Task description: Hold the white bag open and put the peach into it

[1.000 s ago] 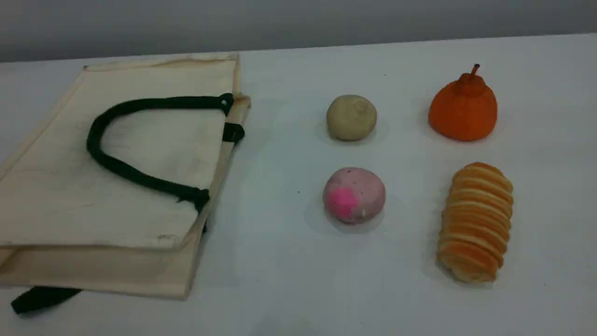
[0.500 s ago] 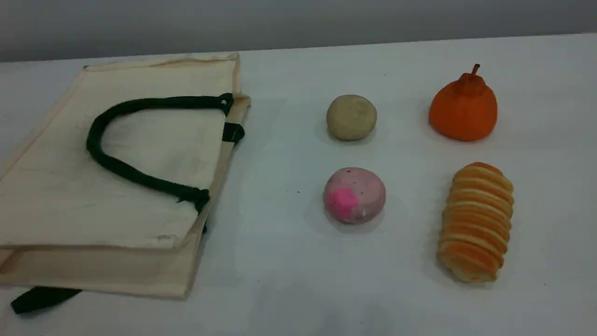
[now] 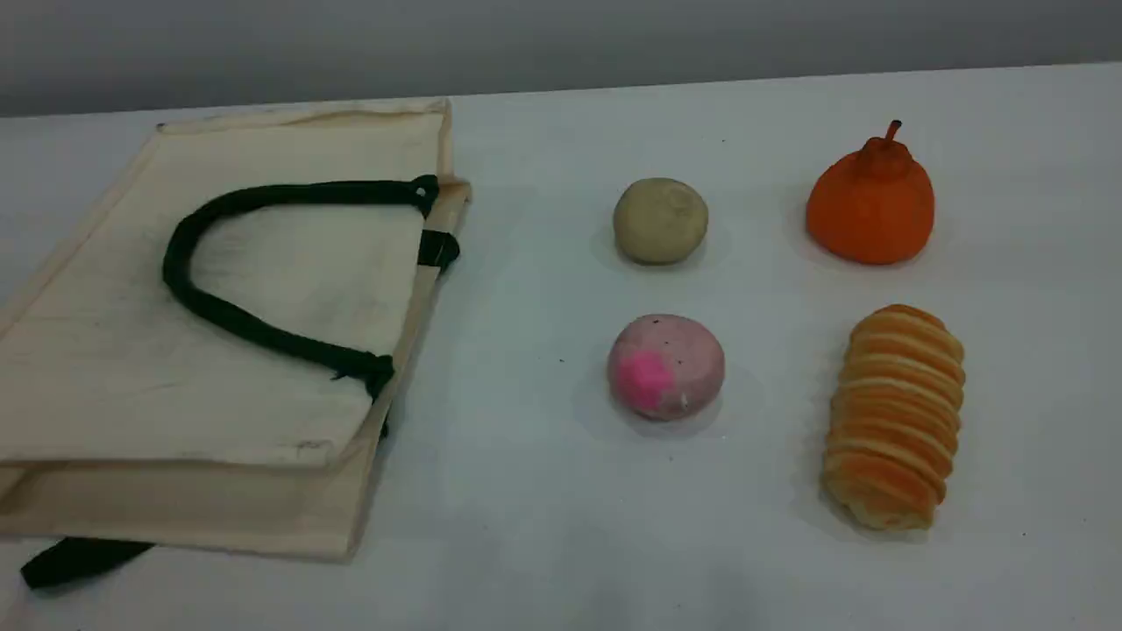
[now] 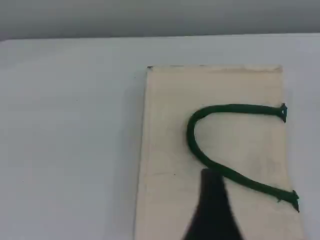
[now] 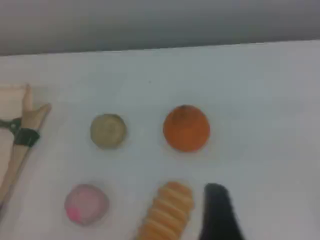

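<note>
The white bag [image 3: 114,368] lies flat and closed on the table's left, its dark green rope handle [image 3: 180,263] looped on top. The peach [image 3: 666,366], a pinkish speckled ball with a magenta patch, rests to the right of the bag, clear of it. Neither arm appears in the scene view. In the left wrist view a single dark fingertip [image 4: 212,200] hovers high over the bag [image 4: 170,150] near the handle [image 4: 192,137]. In the right wrist view one dark fingertip [image 5: 216,210] hangs above the table, to the right of the peach [image 5: 86,204]. Nothing is held.
A beige ball [image 3: 660,220] sits behind the peach. An orange stemmed fruit [image 3: 870,206] stands at the back right, and a ridged bread roll [image 3: 896,416] lies in front of it. A green strap [image 3: 74,561] pokes out under the bag's near corner.
</note>
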Tool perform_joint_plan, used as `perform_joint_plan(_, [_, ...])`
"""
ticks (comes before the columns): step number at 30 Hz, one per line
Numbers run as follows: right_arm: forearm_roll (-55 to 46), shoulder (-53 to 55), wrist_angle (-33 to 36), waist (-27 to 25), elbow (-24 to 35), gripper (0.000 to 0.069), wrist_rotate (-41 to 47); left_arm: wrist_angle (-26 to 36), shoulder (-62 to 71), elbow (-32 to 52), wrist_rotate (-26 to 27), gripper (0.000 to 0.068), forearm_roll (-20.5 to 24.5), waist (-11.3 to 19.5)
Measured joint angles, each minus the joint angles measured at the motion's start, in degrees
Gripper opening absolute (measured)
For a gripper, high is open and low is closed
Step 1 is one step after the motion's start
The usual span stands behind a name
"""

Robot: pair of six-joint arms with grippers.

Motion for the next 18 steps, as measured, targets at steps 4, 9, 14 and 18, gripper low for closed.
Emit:
perform_joint_plan(4, [0.6, 0.0, 0.3, 0.0, 0.0, 0.0533, -0.1, 0.0, 0.0, 0.0, -0.1, 0.0547, -0.4, 0.0])
perform_joint_plan(9, [1.9, 0.0, -1.3, 0.0, 0.0, 0.0576, -0.1, -0.2, 0.7, 0.0, -2.8, 0.0554, -0.5, 0.0])
perform_joint_plan(14, [1.8, 0.2, -2.2, 0.0, 0.0, 0.0578, -0.1, -1.0, 5.3, 0.0, -4.2, 0.0554, -0.6, 0.0])
perform_joint_plan(18, [1.8, 0.4, -1.1, 0.0, 0.0, 0.0578, -0.1, -2.4, 12.0, -0.3, -4.5, 0.0554, -0.7, 0.0])
